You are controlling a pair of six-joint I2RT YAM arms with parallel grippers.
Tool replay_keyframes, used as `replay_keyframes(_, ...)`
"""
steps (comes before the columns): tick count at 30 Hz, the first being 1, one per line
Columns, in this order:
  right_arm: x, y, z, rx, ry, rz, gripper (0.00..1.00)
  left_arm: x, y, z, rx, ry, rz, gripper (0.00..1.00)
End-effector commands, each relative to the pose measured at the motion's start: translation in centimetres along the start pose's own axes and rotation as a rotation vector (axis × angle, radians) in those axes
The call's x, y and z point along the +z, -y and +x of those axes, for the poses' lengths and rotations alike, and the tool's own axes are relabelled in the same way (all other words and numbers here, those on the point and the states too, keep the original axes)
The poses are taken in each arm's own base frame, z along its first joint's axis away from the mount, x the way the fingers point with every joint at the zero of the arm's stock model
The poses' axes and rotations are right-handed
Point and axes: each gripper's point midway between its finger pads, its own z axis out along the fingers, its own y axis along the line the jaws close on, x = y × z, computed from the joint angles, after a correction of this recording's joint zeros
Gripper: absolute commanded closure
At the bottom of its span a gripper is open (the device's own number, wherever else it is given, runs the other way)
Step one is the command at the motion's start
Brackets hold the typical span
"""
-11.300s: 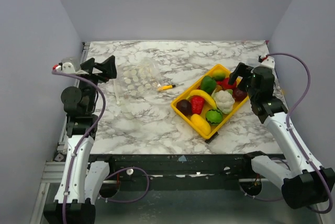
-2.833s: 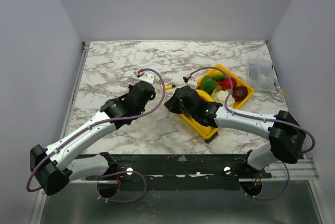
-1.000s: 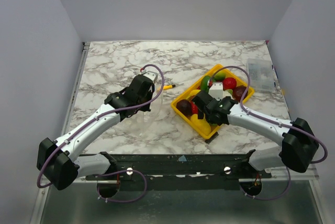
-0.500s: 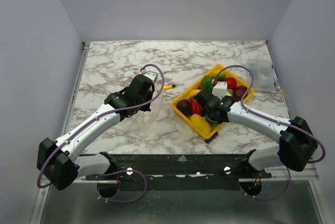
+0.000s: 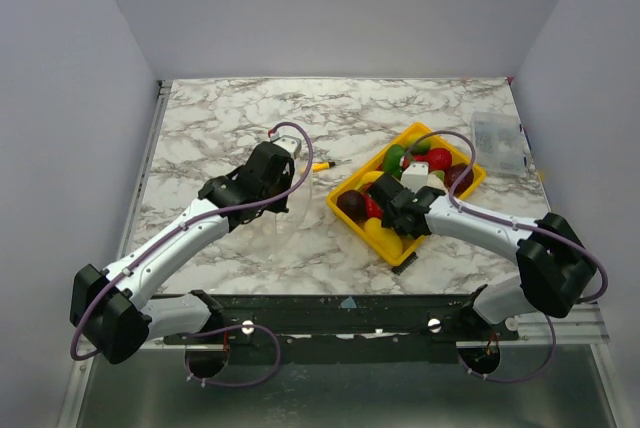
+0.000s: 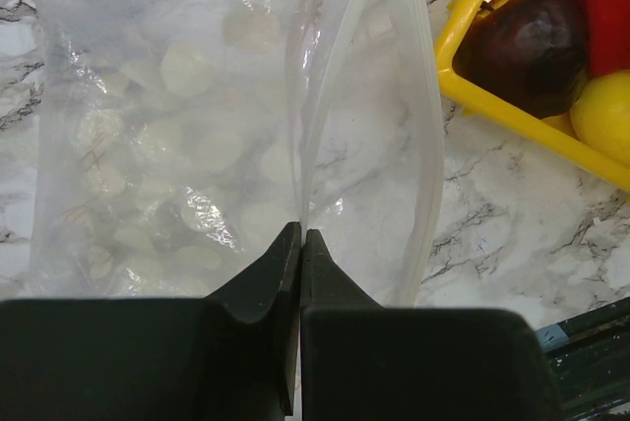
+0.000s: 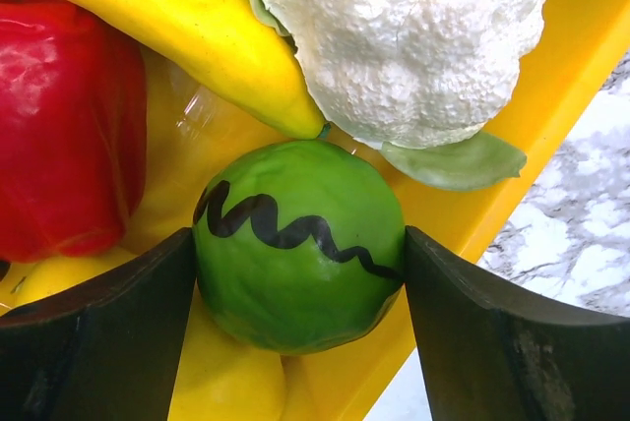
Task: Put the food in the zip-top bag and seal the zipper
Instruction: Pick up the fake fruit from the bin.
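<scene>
My left gripper (image 6: 300, 234) is shut on one lip of the zip-top bag (image 6: 187, 146), a clear dotted bag hanging from the gripper with its mouth parted. The zipper (image 6: 433, 146) runs along the far lip. In the top view the left gripper (image 5: 277, 193) sits over the bag (image 5: 275, 220). My right gripper (image 7: 298, 283) is down in the yellow tray (image 7: 551, 77), both fingers touching a green fruit (image 7: 300, 264) with a black squiggle that rests on a yellow fruit (image 7: 226, 382). Banana (image 7: 177, 18), cauliflower (image 7: 404, 37) and red pepper (image 7: 64, 126) lie beside it.
The tray (image 5: 398, 254) stands right of the bag, and a dark purple piece (image 6: 527, 47) lies in its left corner. A small yellow stick (image 5: 320, 164) lies behind the bag. A rigid clear box (image 5: 497, 144) sits at the far right edge.
The right gripper has moved well down and across into the tray and its jaws have closed in onto the green fruit. The left gripper has also moved down and across and has shut on the bag's lip.
</scene>
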Motion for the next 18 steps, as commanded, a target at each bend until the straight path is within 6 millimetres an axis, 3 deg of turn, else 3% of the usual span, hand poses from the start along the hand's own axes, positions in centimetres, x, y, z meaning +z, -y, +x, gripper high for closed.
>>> replay_keyframes(1,-0.1,-0.7,-0.5,0.027,-0.004,-0.020,0.33,-0.8,0.5,-1.7,-0.021,0.053,0.039,1.00)
replay_keyframes(10,-4.8,-2.3,-5.7,0.090,0.118,-0.227,0.69,-1.0,0.7,-1.6,-0.046,0.053,0.064,1.00)
replay_keyframes(13,-7.0,-4.4,-7.0,0.119,0.161,-0.403,0.75,-1.3,1.0,-1.6,-0.054,0.051,0.084,1.00)
replay_keyframes(15,-10.3,-7.1,-8.0,0.124,0.218,-0.624,0.76,-1.9,1.4,-1.6,-0.066,0.041,0.110,1.00)
replay_keyframes(18,-17.0,-10.4,-9.6,0.191,0.334,-1.012,0.75,-2.7,2.1,-1.8,-0.090,0.045,0.154,1.00)
